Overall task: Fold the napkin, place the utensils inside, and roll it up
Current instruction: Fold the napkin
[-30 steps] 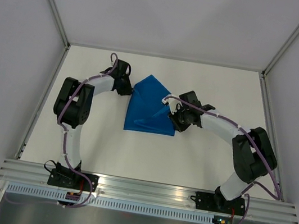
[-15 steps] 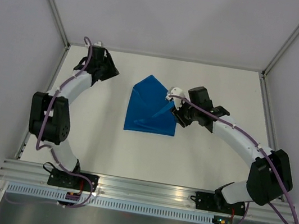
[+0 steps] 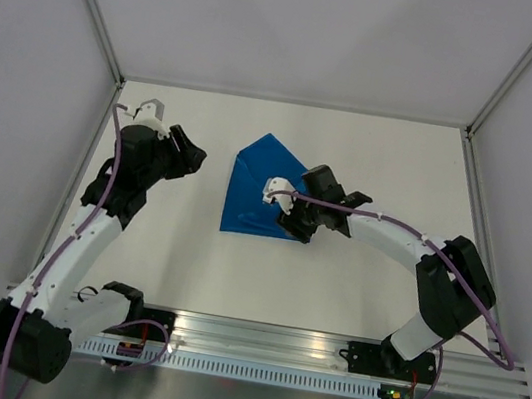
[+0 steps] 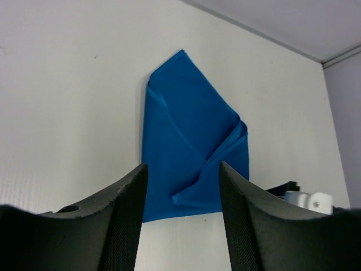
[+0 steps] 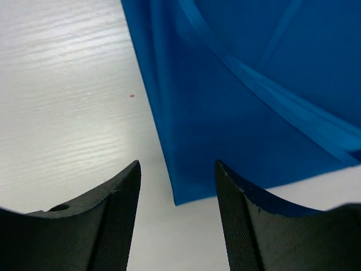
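Top view, upper centre of frame: the blue napkin (image 3: 260, 184) lies folded on the white counter (image 3: 365, 276). Its outline is irregular, w/ a point toward the top of the frame and a straight lower edge. Layers overlap and creases run diagonally across the cloth. In the left wrist view a small flap tip shows near the lower edge.

The left gripper (image 3: 190, 153) hangs at the left of the top view, apart from the napkin, w/ a strip of bare counter between them. Its fingers (image 4: 127, 214) are released, spread wide and grasping nothing. The left wrist view frames the napkin (image 4: 192, 141) in the gap beyond them.

The right gripper (image 3: 289, 224) is at the napkin's lower-right corner, near centre frame in the top view, where it overlaps the cloth's edge. Its fingers (image 5: 115, 220) are likewise released and spread. In the right wrist view the napkin (image 5: 254, 113) fills the upper right, its corner lying in line w/ the gap between the fingers, and bare counter fills the left. Whether the tips touch the cloth cannot be told.

Both arm bases sit on the metal rail (image 3: 265, 336) along the bottom of the top view.
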Available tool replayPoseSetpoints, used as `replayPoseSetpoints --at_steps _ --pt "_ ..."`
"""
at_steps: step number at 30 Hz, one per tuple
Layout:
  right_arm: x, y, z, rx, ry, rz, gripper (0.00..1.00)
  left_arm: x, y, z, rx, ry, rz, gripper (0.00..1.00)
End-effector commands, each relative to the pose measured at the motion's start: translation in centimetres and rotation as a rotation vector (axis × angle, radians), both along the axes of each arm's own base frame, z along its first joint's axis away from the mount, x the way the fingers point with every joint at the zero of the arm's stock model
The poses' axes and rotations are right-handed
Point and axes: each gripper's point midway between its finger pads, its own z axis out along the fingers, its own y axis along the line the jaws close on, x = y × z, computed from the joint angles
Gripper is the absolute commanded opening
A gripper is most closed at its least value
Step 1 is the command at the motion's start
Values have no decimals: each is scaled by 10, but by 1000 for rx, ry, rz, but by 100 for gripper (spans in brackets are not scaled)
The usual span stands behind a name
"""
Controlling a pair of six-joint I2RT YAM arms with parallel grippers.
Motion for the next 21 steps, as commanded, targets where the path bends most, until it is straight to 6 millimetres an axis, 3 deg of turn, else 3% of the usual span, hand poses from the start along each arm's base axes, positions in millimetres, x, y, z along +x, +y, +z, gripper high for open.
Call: replayPoseSetpoints --at_steps 1,5,8,21 --pt "3 38 18 44 -107 86 62 -20 2 23 22 -57 -31 59" --pt "-6 49 0 -27 -148 136 63 -31 4 34 7 -94 -29 59" --pt "-6 58 -1 -45 -198 151 66 -34 5 32 14 -91 -28 59" --pt "4 75 -23 -78 -191 208 70 -21 1 19 52 -55 -57 59"
